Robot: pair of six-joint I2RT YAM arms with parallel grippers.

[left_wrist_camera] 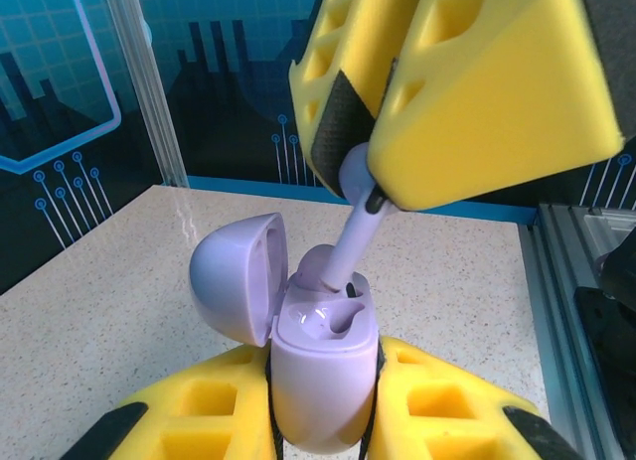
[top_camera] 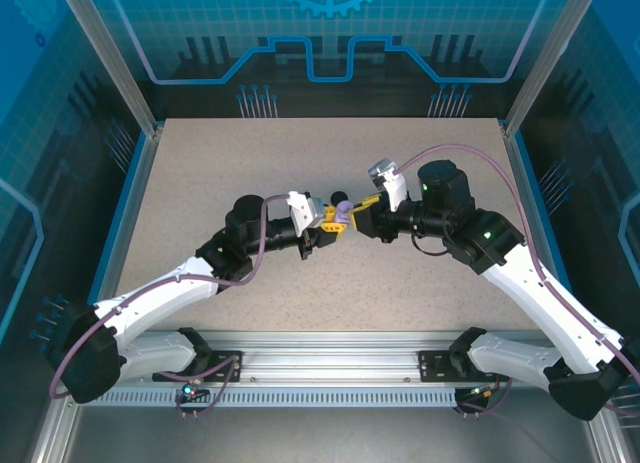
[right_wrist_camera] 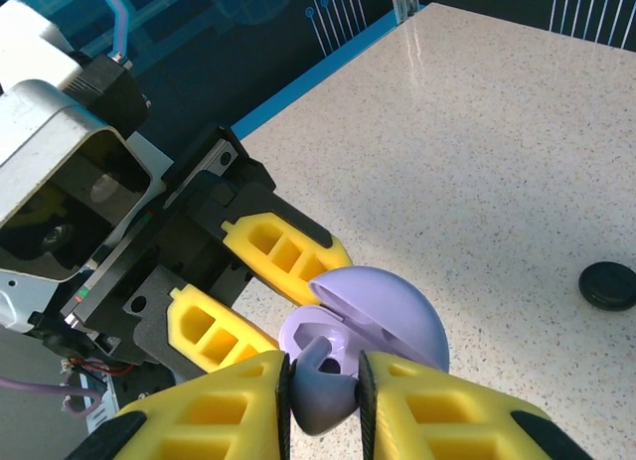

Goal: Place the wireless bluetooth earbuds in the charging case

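My left gripper (left_wrist_camera: 323, 405) is shut on the lavender charging case (left_wrist_camera: 320, 356), which it holds upright above the table with its lid (left_wrist_camera: 234, 276) swung open to the left. My right gripper (right_wrist_camera: 323, 400) is shut on the head of a lavender earbud (right_wrist_camera: 323, 392). The earbud's stem (left_wrist_camera: 353, 231) slants down, and its tip sits at the case's far slot. From above, the two grippers meet tip to tip at mid-table, left gripper (top_camera: 328, 221) and right gripper (top_camera: 364, 207), with the case (top_camera: 341, 205) between them. A rounded lavender shape in the case behind the stem is unclear.
A small black round disc (right_wrist_camera: 608, 284) lies on the speckled table (top_camera: 300, 153) beyond the grippers. Blue panels and metal frame posts (top_camera: 115, 68) wall in the table on three sides. An aluminium rail (top_camera: 330, 348) runs along the near edge by the arm bases.
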